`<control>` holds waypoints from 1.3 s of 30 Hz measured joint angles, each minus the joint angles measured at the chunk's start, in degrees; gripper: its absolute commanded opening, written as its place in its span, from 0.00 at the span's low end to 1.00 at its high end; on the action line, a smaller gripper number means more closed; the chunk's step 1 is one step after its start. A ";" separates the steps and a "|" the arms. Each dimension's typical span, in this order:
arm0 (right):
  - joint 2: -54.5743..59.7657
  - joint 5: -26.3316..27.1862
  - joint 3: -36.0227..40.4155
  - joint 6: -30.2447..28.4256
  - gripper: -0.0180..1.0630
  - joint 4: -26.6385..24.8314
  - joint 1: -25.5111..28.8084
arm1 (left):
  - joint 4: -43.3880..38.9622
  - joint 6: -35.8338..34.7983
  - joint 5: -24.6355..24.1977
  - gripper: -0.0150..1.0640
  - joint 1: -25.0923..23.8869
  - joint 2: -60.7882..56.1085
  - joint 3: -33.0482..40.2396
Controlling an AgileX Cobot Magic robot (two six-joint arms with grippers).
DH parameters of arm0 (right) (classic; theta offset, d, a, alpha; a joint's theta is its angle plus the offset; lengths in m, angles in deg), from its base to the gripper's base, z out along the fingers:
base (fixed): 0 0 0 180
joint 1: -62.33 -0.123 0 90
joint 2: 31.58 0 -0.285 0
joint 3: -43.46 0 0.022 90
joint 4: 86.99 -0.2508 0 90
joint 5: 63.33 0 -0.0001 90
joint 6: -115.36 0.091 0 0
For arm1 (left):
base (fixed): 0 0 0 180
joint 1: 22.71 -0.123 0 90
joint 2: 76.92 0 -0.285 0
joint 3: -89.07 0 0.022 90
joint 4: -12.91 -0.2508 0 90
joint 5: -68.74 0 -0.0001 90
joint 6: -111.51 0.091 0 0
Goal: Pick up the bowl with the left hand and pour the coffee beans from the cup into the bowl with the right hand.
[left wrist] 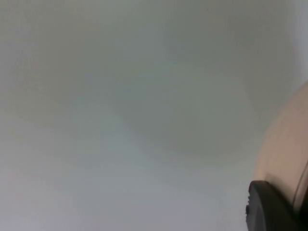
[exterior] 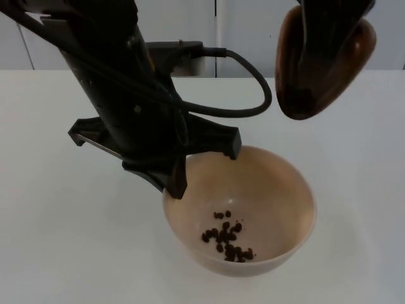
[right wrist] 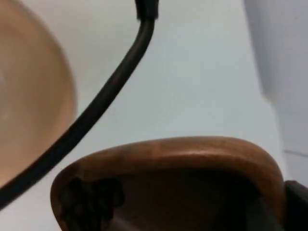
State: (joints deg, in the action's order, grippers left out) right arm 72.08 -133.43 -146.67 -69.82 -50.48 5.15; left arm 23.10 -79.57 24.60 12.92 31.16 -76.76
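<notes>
The left gripper (exterior: 180, 171) clamped the bowl (exterior: 278, 190) rim at 9 o'clock, steadying it; the right gripper (exterior: 329, 38) gripped the cup (exterior: 288, 76) at 1 o'clock, beans (exterior: 228, 239) partly poured.

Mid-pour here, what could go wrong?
1. The cup, held by the right gripper, sits up and to the side of the bowl, not over its middle; the beans left in the cup could miss the rim.
2. The left gripper holds the bowl only at one edge, so it might tip or slip.
3. Beans already in the bowl lie toward the near side; a tilt could spill them.
</notes>
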 measured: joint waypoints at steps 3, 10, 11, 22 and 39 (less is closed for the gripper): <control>-0.50 0.00 0.00 -0.79 0.02 -3.39 1.80 | -0.10 0.00 0.00 0.01 0.00 0.00 0.00; -1.35 -0.12 0.00 -4.69 0.02 -15.85 8.68 | -0.10 0.00 0.38 0.01 0.00 0.00 0.00; -1.35 -0.12 0.00 -5.25 0.02 -17.89 9.63 | -0.10 0.00 0.38 0.01 0.00 0.00 0.00; -1.35 -0.12 0.00 -6.57 0.02 -29.95 17.89 | -0.36 0.00 0.46 0.01 0.00 0.00 0.00; 0.41 6.47 0.00 -0.53 0.02 -36.09 27.22 | -8.64 -4.01 3.33 0.01 0.00 0.00 0.00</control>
State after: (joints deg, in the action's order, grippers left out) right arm 72.48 -126.96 -146.67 -70.35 -86.57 32.36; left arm 14.46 -83.59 27.93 12.92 31.16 -76.76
